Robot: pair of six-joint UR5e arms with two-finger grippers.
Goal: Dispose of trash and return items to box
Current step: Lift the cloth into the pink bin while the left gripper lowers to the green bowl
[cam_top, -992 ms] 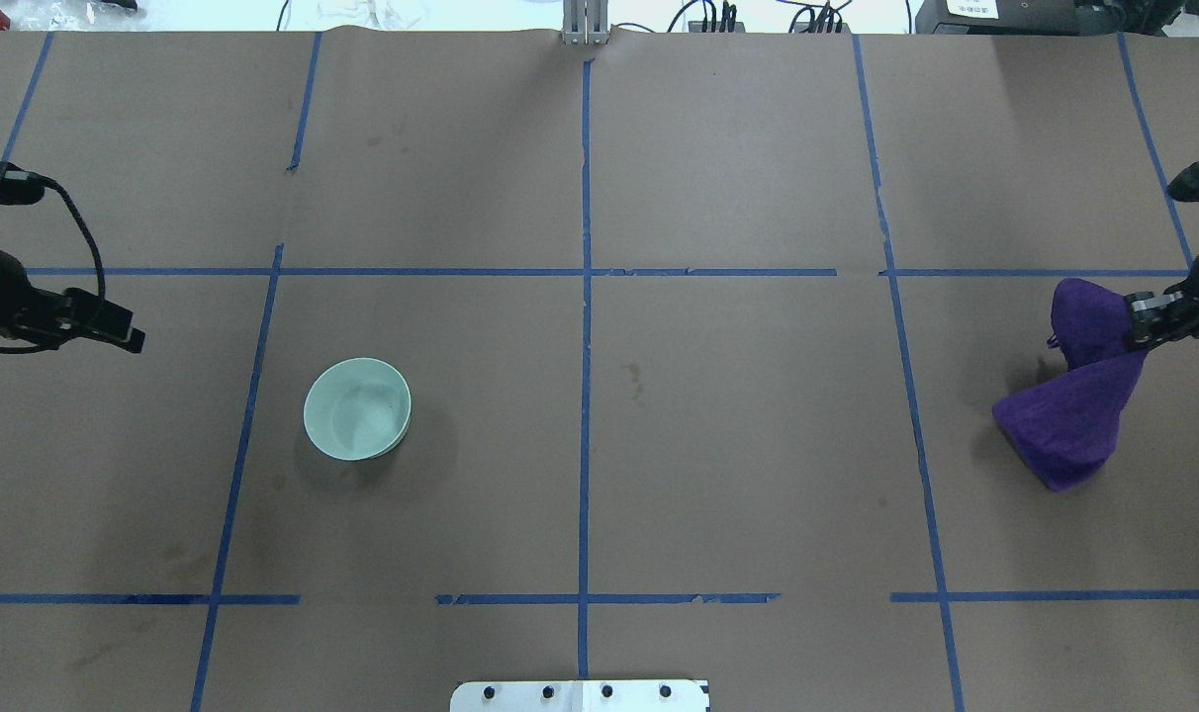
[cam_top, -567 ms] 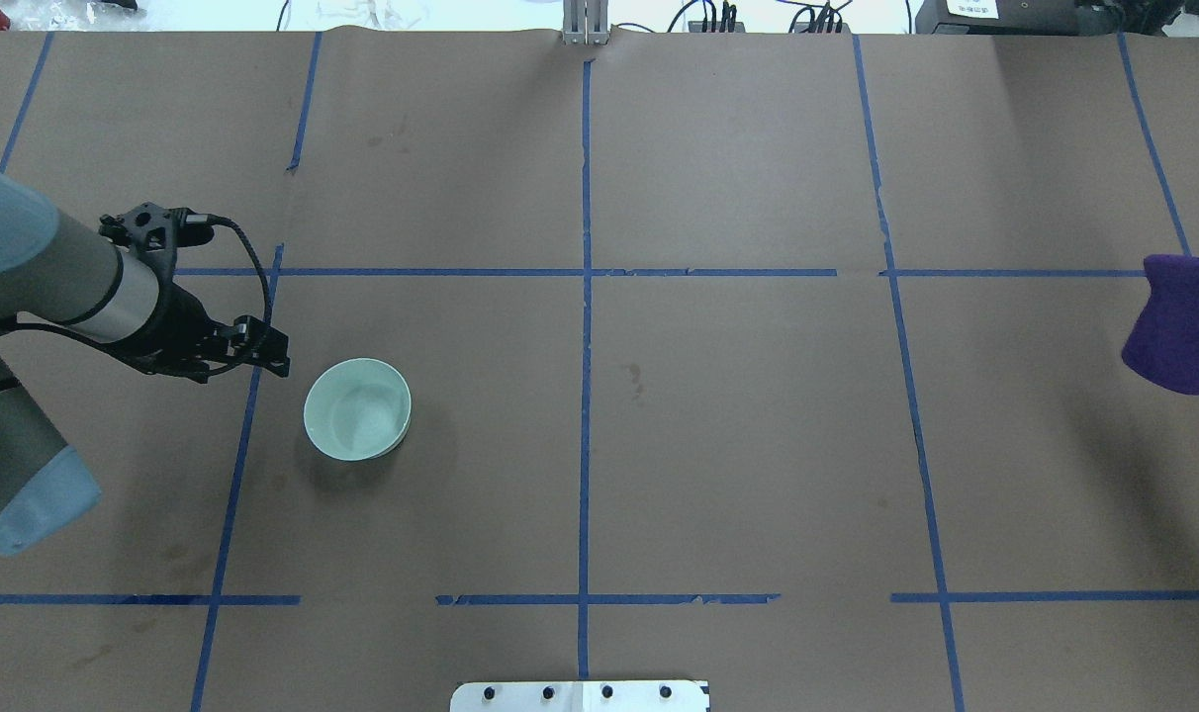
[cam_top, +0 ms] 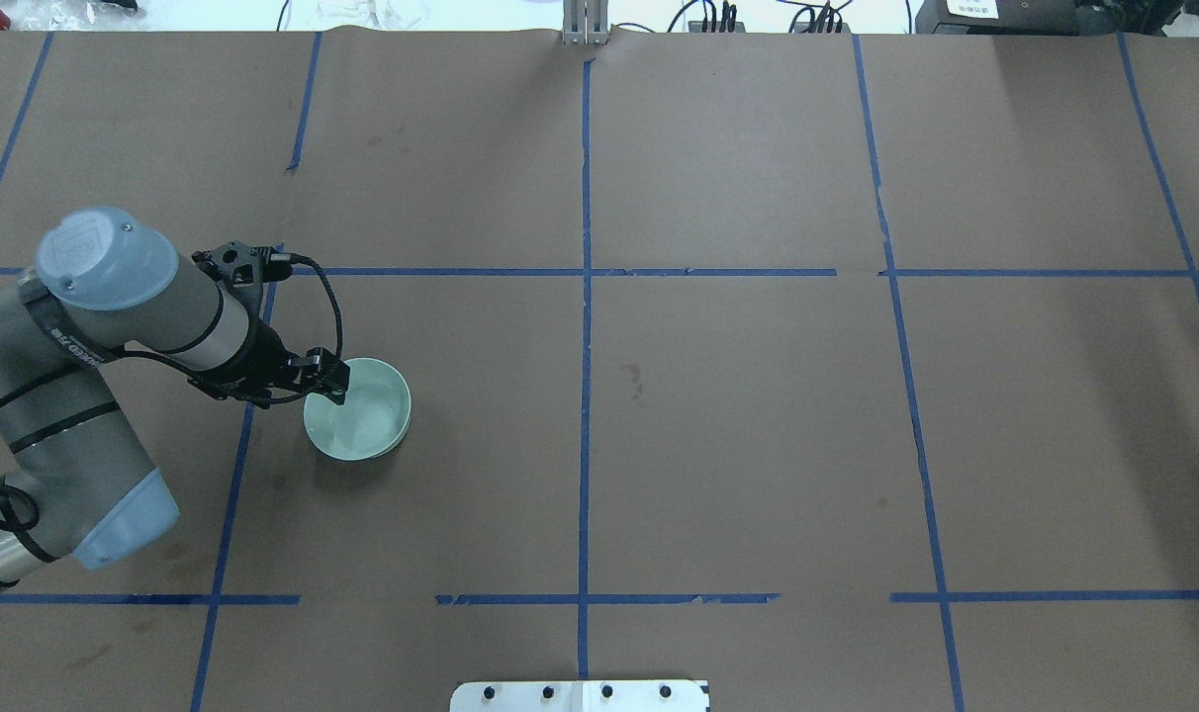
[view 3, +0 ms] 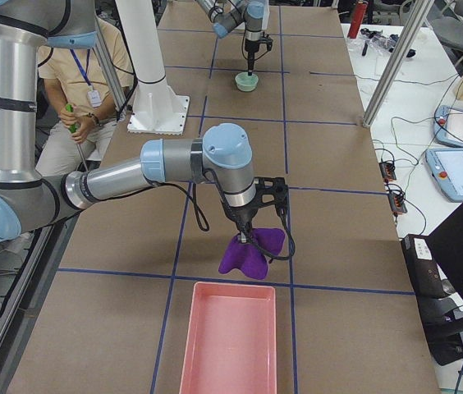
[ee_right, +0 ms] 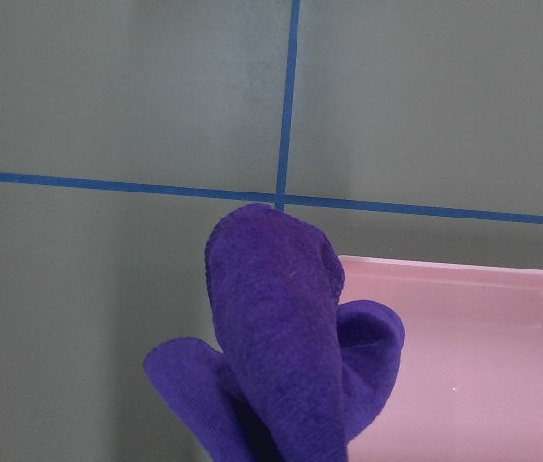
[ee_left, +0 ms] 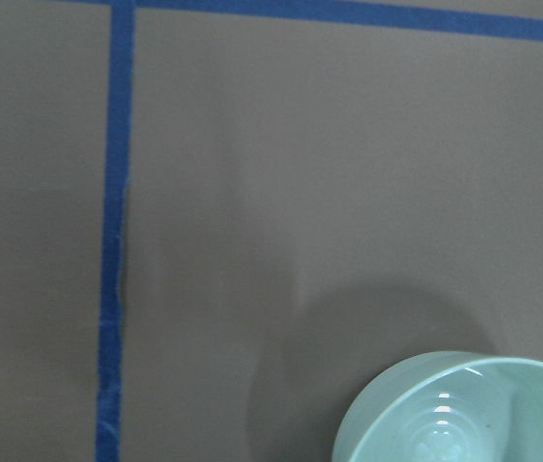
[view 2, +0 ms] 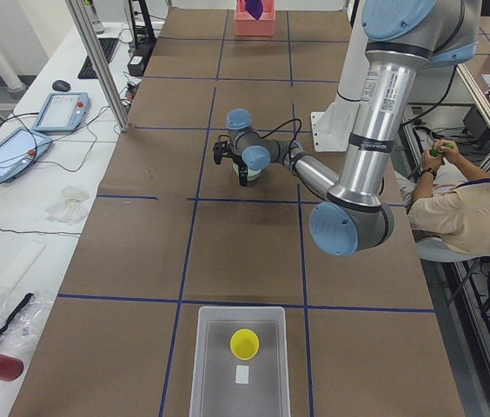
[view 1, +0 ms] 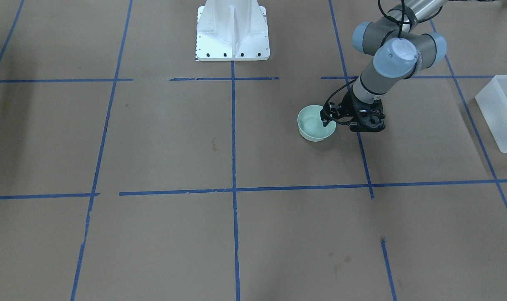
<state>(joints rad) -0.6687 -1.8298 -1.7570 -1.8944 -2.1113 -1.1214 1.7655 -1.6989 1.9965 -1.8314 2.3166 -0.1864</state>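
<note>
Closes in on the bowl [cam_top: 367, 420] with the left gripper [cam_top: 330, 384], a second ago far off at the table's left edge and now right over the rim nearest that arm. Leaves the bowl where it stood, upright on the brown paper, well apart from the box [view 2: 215, 387] at the table's left end, with the cup [view 2: 245, 344] already standing inside. Shows jaws parted almost fully and holding nothing, one fingertip apparently dipping inside the rim, contact impossible to confirm. Points to a rim pinch as the likely next step, then a carry to the box. Meanwhile carries the cloth [view 3: 252, 250] out of the overhead view under the right gripper [view 3: 245, 223], now dangling at the edge of the tray [view 3: 227, 345]; grip there impossible to judge from the side view alone.
</note>
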